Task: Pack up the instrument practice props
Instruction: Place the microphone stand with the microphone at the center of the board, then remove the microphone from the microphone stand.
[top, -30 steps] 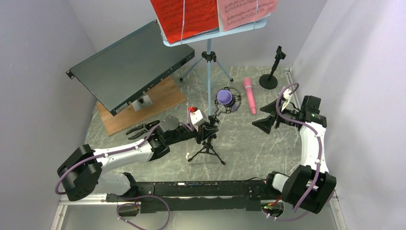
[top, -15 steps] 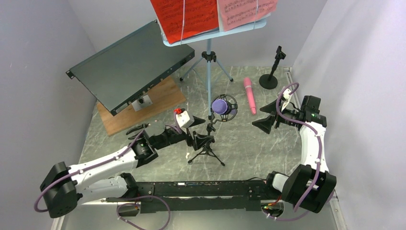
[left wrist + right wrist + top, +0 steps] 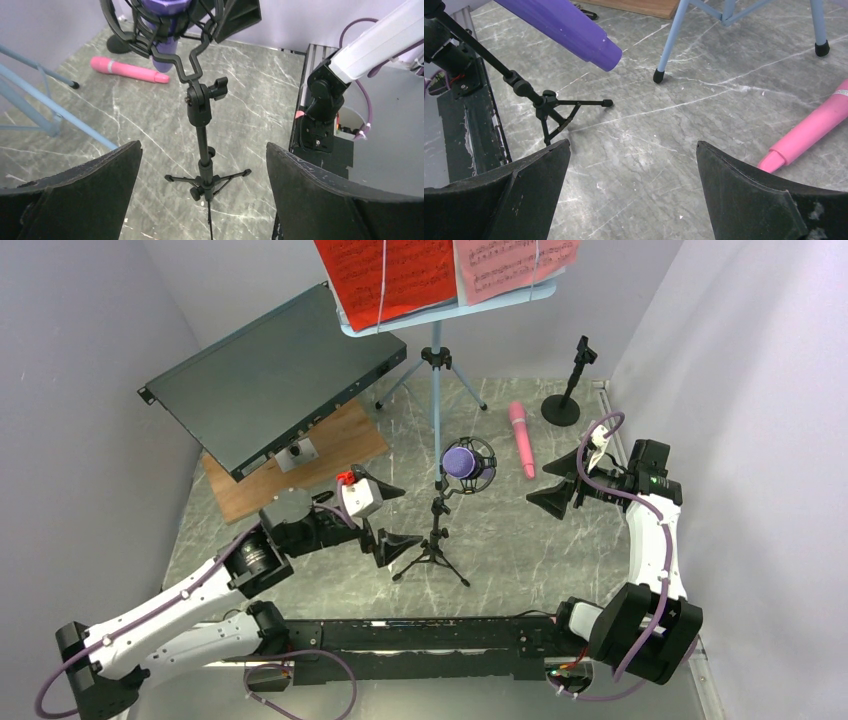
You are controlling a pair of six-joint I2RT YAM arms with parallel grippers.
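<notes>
Since the packing has to begin somewhere, the closest prop is the small tripod stand [image 3: 436, 532] carrying the purple microphone [image 3: 463, 460] in its cradle. It stands upright on the marble-patterned table [image 3: 520, 540], its pole vertical, just to the right of the left gripper [image 3: 410, 515]. That gripper's jaws are spread wide and hold nothing. In the left wrist view the pole is centred in the gap between the fingers, in front of them and touching neither.

The left arm is clearly the nearer one, so I judge a straight reach forward would bring the pole between the fingers.

On the far side of the stand, the right gripper [image 3: 540, 487] hovers with its jaws equally wide and empty. It faces the stand from well apart and sits closer to the pink microphone [image 3: 521, 438]. That microphone lies flat on the table, its long axis running roughly away from the arm bases.

Further back, a black stand with a round base [image 3: 565, 400] is upright near the right wall. The blue music stand [image 3: 436, 400] rises on tripod legs at the rear. It holds a red sheet [image 3: 385, 275] and a pink sheet [image 3: 510, 265].
</notes>
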